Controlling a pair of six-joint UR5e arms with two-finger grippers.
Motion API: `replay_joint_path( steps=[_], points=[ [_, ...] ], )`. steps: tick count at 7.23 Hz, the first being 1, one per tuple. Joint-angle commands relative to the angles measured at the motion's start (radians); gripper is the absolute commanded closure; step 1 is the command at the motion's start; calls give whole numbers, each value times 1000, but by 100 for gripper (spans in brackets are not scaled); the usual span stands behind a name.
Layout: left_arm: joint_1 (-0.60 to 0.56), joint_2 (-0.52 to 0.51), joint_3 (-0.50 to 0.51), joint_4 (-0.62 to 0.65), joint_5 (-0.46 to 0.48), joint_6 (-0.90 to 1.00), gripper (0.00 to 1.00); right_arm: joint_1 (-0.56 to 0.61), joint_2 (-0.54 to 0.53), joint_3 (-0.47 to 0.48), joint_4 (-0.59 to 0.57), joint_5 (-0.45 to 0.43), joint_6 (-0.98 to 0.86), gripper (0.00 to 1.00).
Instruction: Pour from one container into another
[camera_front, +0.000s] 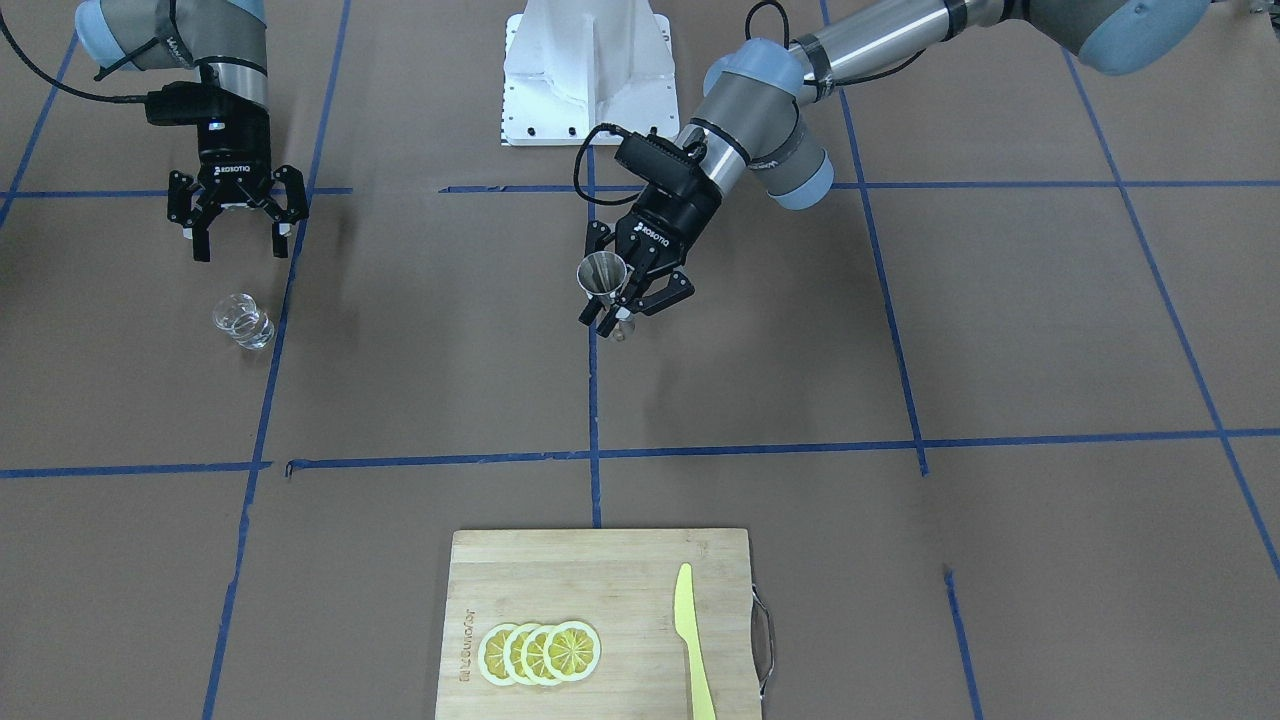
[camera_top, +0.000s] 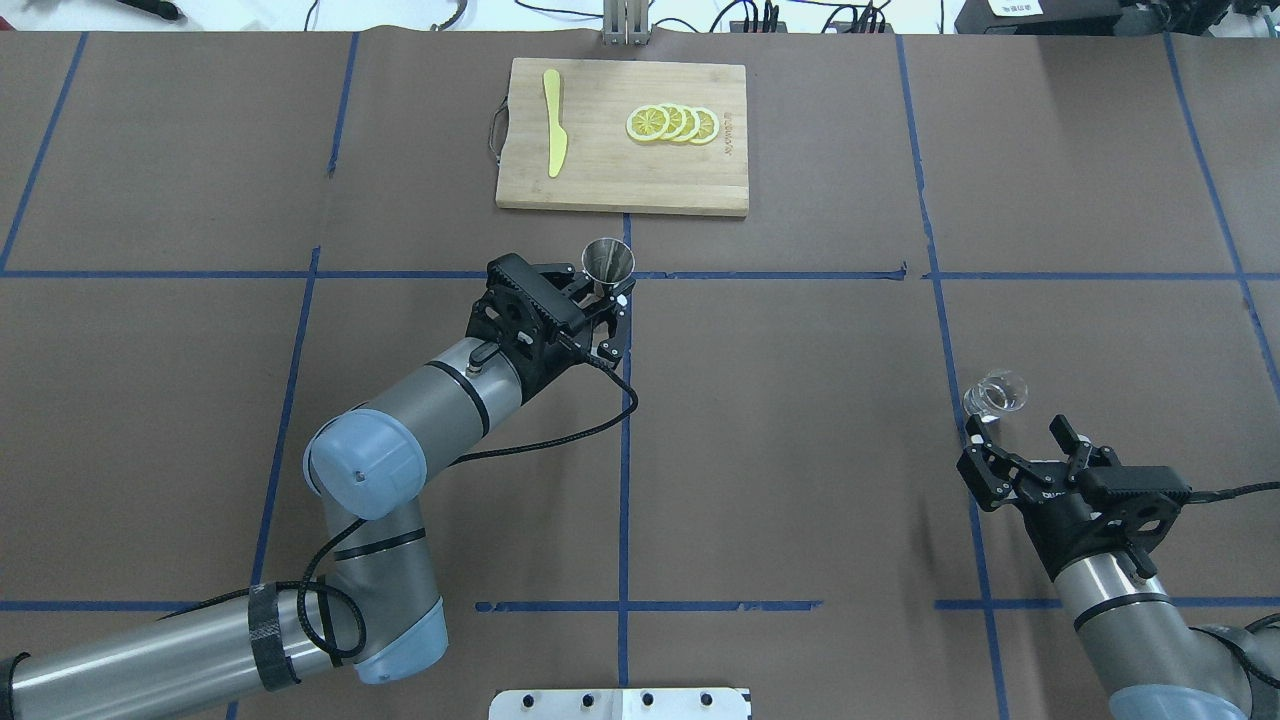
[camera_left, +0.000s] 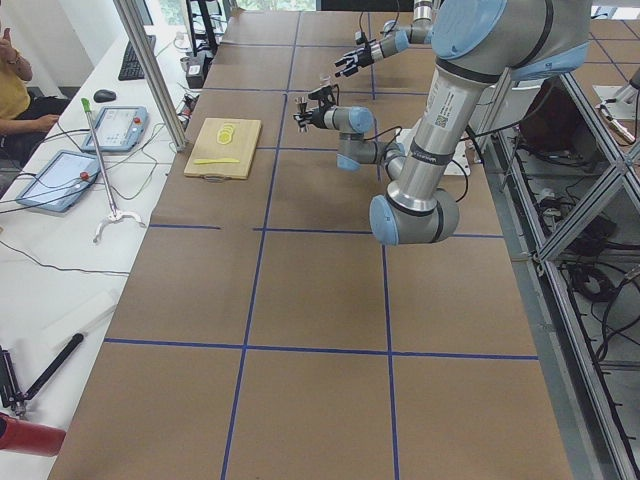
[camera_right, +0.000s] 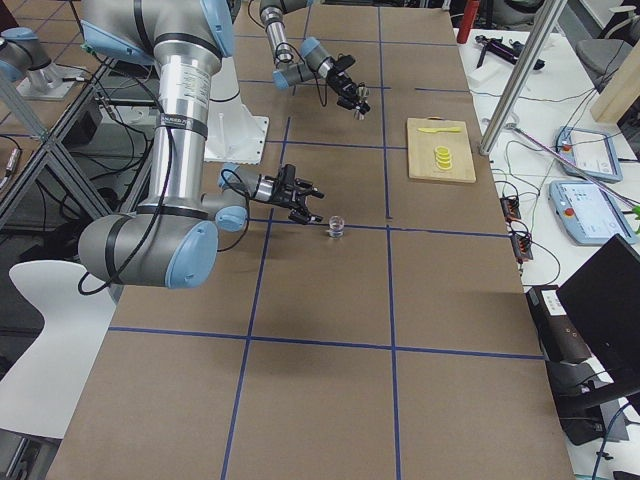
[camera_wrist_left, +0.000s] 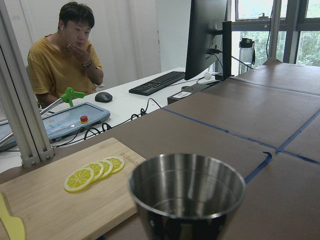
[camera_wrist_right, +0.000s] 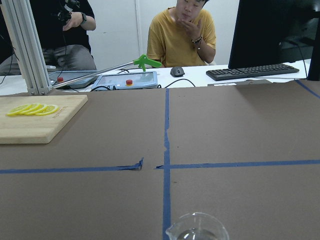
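The metal jigger (camera_top: 608, 262) stands upright in my left gripper (camera_top: 607, 300), which is shut on its narrow waist, near the middle tape crossing. In the front view the jigger (camera_front: 602, 274) sits in the same gripper (camera_front: 615, 308). Its open cup (camera_wrist_left: 187, 195) fills the bottom of the left wrist view. The clear glass tumbler (camera_top: 996, 393) stands on the table at the right, with clear liquid in it. My right gripper (camera_top: 1015, 428) is open just on the near side of the tumbler, not touching it. The front view shows the tumbler (camera_front: 243, 322) below that gripper (camera_front: 240, 250). Only the glass rim (camera_wrist_right: 196, 231) shows in the right wrist view.
A wooden cutting board (camera_top: 620, 185) lies at the far middle with lemon slices (camera_top: 672, 123) and a yellow knife (camera_top: 553, 125). The white robot base (camera_front: 585, 70) is on the near side. People sit at a desk (camera_wrist_right: 200, 75) past the table's far edge.
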Motion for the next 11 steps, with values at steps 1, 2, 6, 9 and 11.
replay_joint_path(
  steps=[1, 2, 6, 9, 11],
  points=[
    [-4, -3, 8, -1, 0, 0, 100, -3, 19, -63, 3, -60, 39, 0],
    [-4, -3, 8, -1, 0, 0, 100, -3, 52, -107, 3, -62, 47, 1],
    [-4, -3, 17, 1, 2, 1, 100, -6, 91, -184, 5, -55, 35, 4],
    [-2, -3, 20, 1, 6, 1, 100, 9, 88, -193, 5, -51, 24, 4],
    [-2, -3, 20, 1, 8, 1, 100, 40, 88, -196, 5, -22, 9, 5]
  ],
)
